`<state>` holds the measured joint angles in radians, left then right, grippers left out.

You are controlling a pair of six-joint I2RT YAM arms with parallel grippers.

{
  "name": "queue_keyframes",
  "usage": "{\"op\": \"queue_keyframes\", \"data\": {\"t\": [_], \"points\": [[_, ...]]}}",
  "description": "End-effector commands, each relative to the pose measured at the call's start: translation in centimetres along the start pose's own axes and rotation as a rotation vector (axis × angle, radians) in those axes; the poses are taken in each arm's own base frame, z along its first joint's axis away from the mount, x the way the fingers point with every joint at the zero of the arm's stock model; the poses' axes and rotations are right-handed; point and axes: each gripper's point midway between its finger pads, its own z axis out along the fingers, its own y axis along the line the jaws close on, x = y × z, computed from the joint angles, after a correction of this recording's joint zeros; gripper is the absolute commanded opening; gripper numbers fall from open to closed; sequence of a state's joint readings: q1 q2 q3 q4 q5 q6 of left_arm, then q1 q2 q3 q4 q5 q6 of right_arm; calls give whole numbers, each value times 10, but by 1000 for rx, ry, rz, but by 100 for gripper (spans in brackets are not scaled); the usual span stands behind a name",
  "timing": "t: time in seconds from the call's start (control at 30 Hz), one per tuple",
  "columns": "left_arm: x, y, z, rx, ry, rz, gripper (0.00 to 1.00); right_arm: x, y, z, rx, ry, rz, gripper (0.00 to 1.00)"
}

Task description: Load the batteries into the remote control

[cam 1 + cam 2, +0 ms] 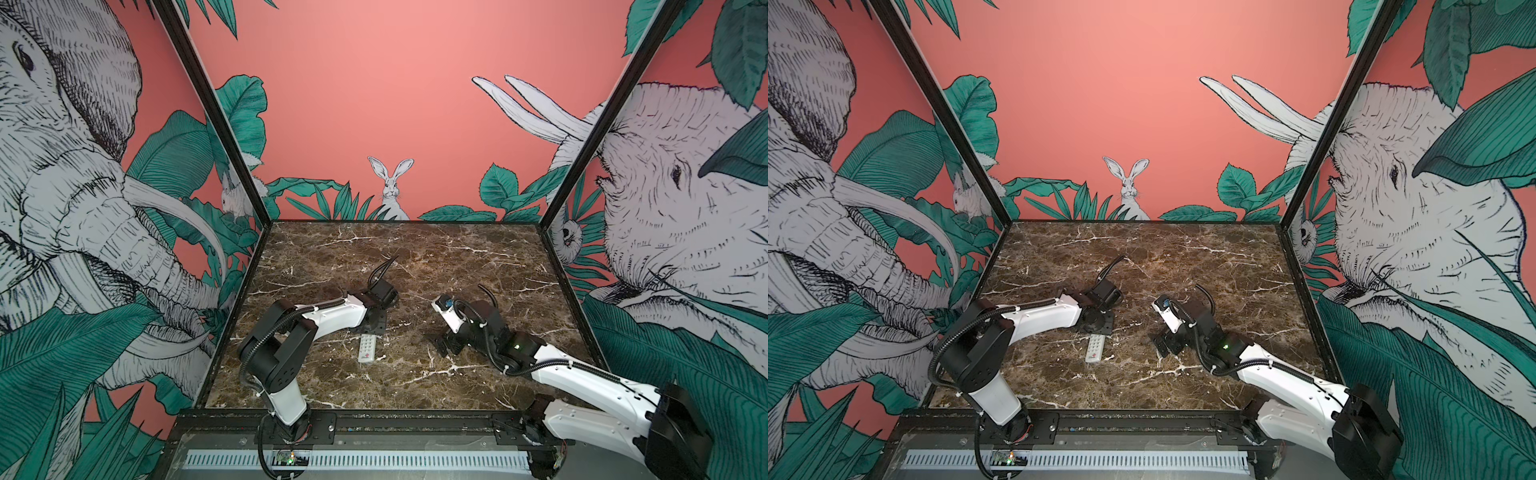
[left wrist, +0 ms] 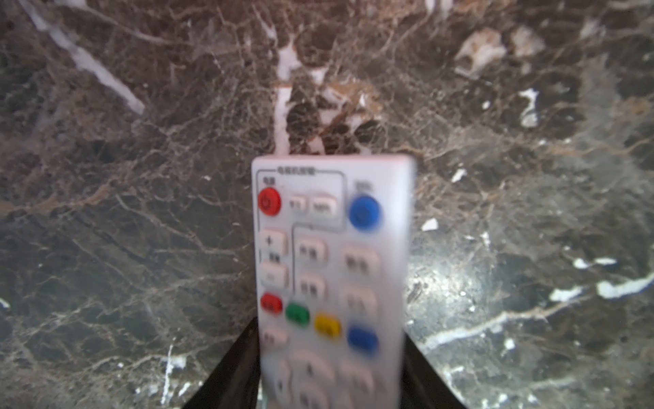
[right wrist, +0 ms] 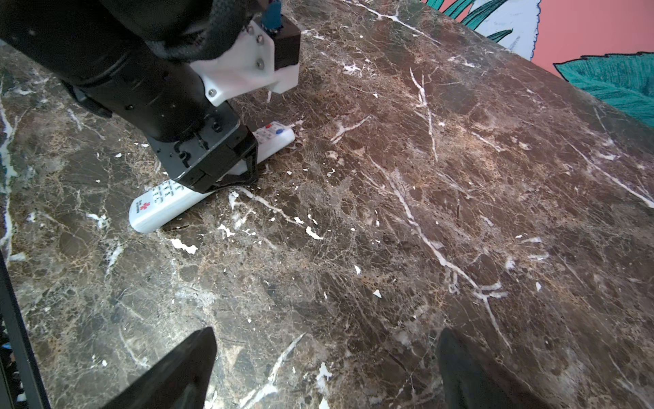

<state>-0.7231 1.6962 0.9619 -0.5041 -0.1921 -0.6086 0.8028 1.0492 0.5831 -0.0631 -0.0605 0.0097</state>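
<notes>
walls [image 1: 374, 83]: pink panels on three sides of the bench, painted with elephants, green leaves and a rabbit [image 1: 390, 187] at the middle of the far wall.
bench [image 1: 415, 257]: dark brown marble with white veins, seen whole in both top views.
left arm [image 1: 332, 318]: white and black; it reaches from the left part of the near edge toward the middle of the bench, wrist bent down over the remote control.
right arm [image 1: 582, 374]: reaches in from the near right corner toward the middle, wrist angled down and facing the left arm.
remote control [image 1: 368, 350]: white, lying flat on the bench with the button side up, a little left of the middle and closer to the near edge than the far one. Its long axis runs roughly from far edge to near edge. The end toward the near edge shows free; the other end lies under the left pincer.
left pincer [image 1: 371, 326]: set straight down over the remote control, straddling its width. In the left wrist view its black fingers [image 2: 237, 379] stand close against both long sides. Whether they press on it or only flank it, I cannot tell.
right pincer [image 1: 442, 345]: jaws wide apart with nothing between them. In the right wrist view its fingertips [image 3: 187, 368] frame plain marble. It sits between the remote control and the right edge, apart from the remote control.
buttons [image 2: 311, 251]: grey-white rows, a round red and a round blue one at the far end, then a row of red, green, yellow and blue.
logo [image 3: 143, 206]: small red mark on the end nearest the near edge.
</notes>
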Motion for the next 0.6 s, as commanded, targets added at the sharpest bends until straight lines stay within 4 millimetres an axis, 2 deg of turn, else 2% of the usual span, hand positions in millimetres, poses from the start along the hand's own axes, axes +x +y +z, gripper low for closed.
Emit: {"op": "queue_keyframes", "data": {"t": [0.0, 0.17, 0.33, 0.43, 0.57], "points": [[3, 2, -6, 8, -9, -9, 60, -14, -8, -8, 36, -30, -14, 100], [-1, 0, -11, 29, -27, -3, 64, -17, -13, -13, 68, -26, -18, 99], [-7, -2, -24, 54, -61, 9, 77, -17, -28, -20, 148, -22, -8, 99], [-9, 2, -35, 62, -90, 26, 80, -16, -41, -27, 207, -20, 15, 100], [-17, 16, -55, 33, -157, 60, 89, -9, -65, -37, 298, -25, 80, 99]]}}
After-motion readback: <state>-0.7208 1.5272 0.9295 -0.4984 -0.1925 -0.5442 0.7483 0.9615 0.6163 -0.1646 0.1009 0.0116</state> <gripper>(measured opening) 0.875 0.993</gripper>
